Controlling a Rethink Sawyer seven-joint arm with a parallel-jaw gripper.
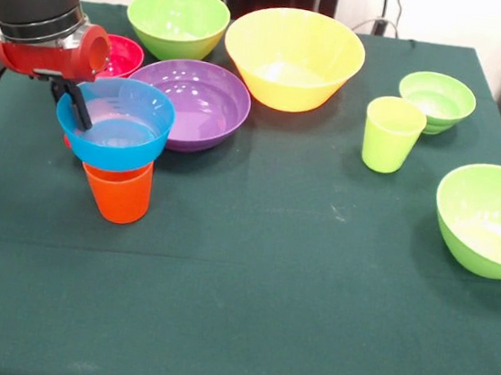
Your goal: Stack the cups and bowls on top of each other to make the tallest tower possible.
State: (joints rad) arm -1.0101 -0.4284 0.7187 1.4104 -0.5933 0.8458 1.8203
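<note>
Front view: jaws pinching the rim of the blue bowl [115,123], which sits atop the orange cup [117,190]; the purple bowl [192,102] rests just beside them on the bench [245,314].

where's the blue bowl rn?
Front view, left side: the blue bowl sits on the upright orange cup, just left of the purple bowl, with the end effector at its rim.

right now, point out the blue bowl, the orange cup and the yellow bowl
blue bowl [116,132]: front view, on its inner floor
orange cup [118,195]: front view, on its outer wall below the blue bowl
yellow bowl [289,90]: front view, on its front outer wall
</note>
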